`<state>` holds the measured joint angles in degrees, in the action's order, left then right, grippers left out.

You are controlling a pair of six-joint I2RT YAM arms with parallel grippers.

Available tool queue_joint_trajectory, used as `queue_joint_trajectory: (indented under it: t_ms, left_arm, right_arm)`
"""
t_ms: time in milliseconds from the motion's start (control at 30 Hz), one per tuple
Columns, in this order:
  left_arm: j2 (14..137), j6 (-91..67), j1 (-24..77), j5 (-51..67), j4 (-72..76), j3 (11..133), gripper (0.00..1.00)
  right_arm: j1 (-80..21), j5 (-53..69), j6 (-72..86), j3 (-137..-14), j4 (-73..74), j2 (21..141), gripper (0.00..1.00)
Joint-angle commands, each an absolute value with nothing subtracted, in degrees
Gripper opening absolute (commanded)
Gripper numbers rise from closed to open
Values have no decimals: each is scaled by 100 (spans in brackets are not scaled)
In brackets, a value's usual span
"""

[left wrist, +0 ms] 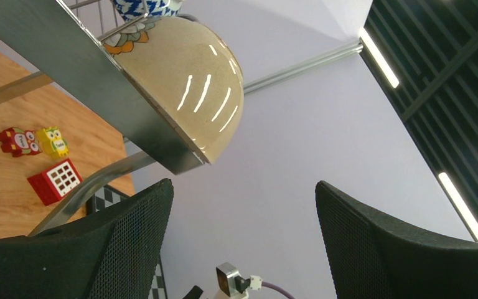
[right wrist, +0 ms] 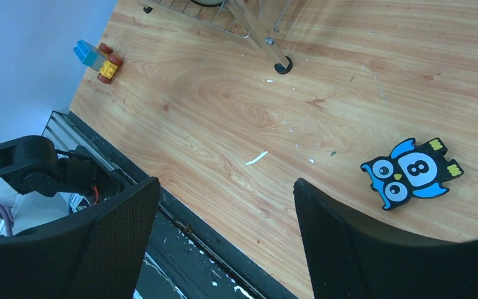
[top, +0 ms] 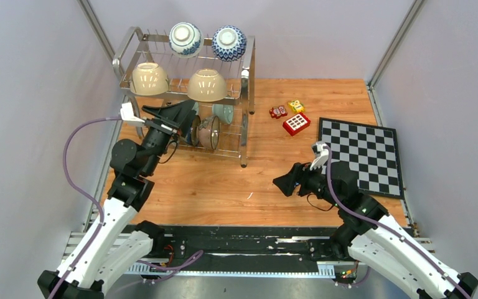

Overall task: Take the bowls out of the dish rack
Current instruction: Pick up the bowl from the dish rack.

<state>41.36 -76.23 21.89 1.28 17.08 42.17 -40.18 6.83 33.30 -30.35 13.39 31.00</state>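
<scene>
The bowls [top: 206, 85] sit in the dish rack [top: 251, 68] — four on its upper tier, others below. Left jaws gape empty at the rack's upper tier; right jaws, equally wide, hang over the desk [top: 224, 180], well apart.

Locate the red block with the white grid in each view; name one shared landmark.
Top external: red block right of centre, between the dish rack and the chessboard.
Left wrist: red block lower left, beside two owl blocks.
Right wrist: not in it.
Shared landmark: the dish rack's steel frame, in all three.
</scene>
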Motion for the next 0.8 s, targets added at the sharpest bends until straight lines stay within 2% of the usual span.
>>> queue_joint_trajectory:
  t_ms: [0, 767]
  left_arm:
    - [4273, -7738, 2313, 21, 1969, 4374, 86]
    - [4880, -7887, 2487, -249, 2990, 4206, 77]
  right_arm:
    - [-4100, 606, 3422, -3234, 1369, 3073, 83]
    - [-4087, 452, 3623, -3164, 1365, 2717, 84]
